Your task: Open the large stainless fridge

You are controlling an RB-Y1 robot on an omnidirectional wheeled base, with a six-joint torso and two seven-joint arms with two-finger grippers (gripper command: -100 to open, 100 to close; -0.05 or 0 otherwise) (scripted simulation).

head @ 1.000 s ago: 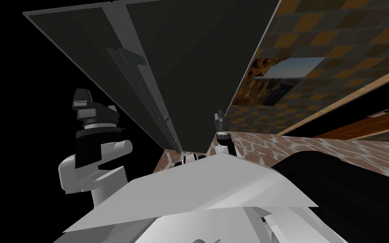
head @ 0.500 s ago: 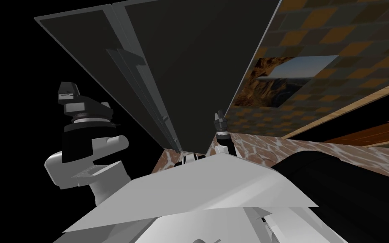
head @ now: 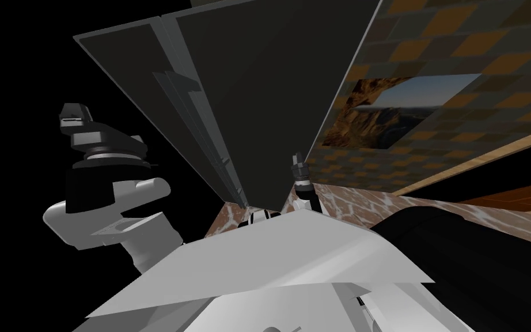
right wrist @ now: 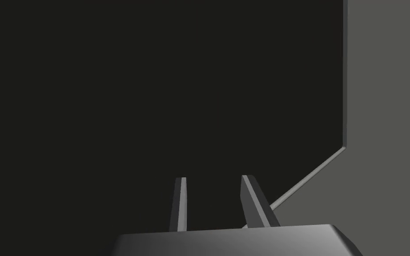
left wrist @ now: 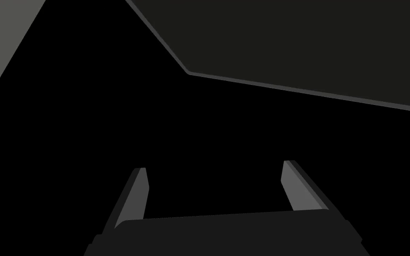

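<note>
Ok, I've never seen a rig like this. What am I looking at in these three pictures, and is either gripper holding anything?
This is a two-armed robot standing close to a tall dark fridge. The fridge has two doors, and their long handles meet in the middle. The wide picture comes from a camera on the robot's head, looking steeply down. The other two come from cameras on its hands, each looking along that hand's fingers. The left gripper hovers off the fridge's left side, against a black area where nothing is drawn, and its fingers are open and empty. The right gripper faces the fridge's dark front, with its fingers close together and nothing between them. Neither gripper holds a handle.
</note>
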